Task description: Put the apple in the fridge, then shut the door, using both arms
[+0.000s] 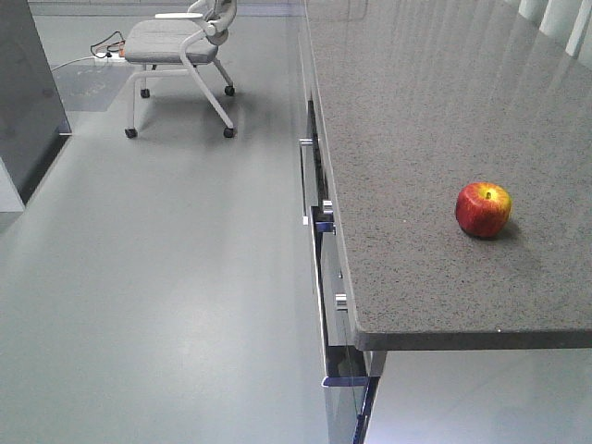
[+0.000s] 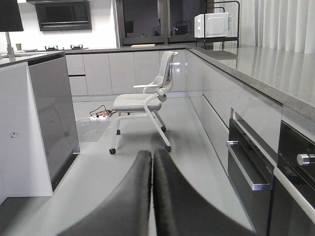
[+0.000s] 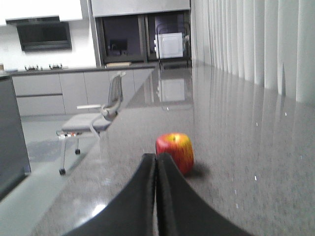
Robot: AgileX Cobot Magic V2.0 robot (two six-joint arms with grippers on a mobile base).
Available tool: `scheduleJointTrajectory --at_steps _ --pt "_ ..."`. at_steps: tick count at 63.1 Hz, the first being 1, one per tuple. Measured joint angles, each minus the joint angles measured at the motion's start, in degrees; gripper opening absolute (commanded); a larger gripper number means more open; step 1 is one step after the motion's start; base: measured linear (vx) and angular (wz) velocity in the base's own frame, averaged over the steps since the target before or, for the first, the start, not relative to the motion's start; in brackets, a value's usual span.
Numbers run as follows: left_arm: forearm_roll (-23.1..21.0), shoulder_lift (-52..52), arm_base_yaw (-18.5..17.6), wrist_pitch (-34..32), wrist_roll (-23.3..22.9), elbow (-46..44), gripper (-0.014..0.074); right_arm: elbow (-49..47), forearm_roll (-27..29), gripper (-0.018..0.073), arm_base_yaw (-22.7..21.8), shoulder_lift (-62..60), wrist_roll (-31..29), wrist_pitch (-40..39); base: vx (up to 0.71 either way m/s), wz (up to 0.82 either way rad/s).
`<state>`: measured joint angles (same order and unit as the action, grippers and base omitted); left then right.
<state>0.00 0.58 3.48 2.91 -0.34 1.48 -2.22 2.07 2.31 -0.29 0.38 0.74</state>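
A red apple (image 1: 483,210) with a yellow top stands upright on the speckled grey countertop (image 1: 416,139), near its front left corner. In the right wrist view the apple (image 3: 178,148) lies just beyond my right gripper (image 3: 156,157) and slightly to its right. That gripper is shut with nothing in it and hovers low over the counter. My left gripper (image 2: 152,154) is shut and empty too, held over the floor and pointing down the aisle beside the counter. The fridge and its door are out of view. Neither arm shows in the front view.
A grey wheeled chair (image 1: 180,46) stands in the aisle with a power strip (image 2: 98,116) on the floor behind it. A dark grey counter cabinet (image 2: 51,113) flanks the aisle's left side. Built-in ovens with metal handles (image 2: 243,167) line the counter front. Curtains (image 3: 256,39) hang behind the counter.
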Motion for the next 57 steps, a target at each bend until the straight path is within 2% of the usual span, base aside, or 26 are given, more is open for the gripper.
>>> scheduleJointTrajectory --at_steps 12,25,35,57 --pt "0.0 0.0 0.0 0.0 0.0 0.0 -0.0006 -11.1 0.1 -0.0004 0.0 6.3 -0.4 6.0 0.0 0.0" --pt "0.0 0.0 0.0 0.0 0.0 0.0 -0.0006 -23.8 -1.7 -0.0004 0.0 16.4 -0.4 19.6 0.0 0.0" --pt "0.0 0.0 0.0 0.0 0.0 0.0 -0.0006 -31.3 -2.5 -0.0004 0.0 25.1 -0.4 26.7 0.0 0.0" --pt "0.0 0.0 0.0 0.0 0.0 0.0 -0.0006 -39.7 -2.5 -0.0003 0.0 40.7 -1.1 33.4 0.0 0.0"
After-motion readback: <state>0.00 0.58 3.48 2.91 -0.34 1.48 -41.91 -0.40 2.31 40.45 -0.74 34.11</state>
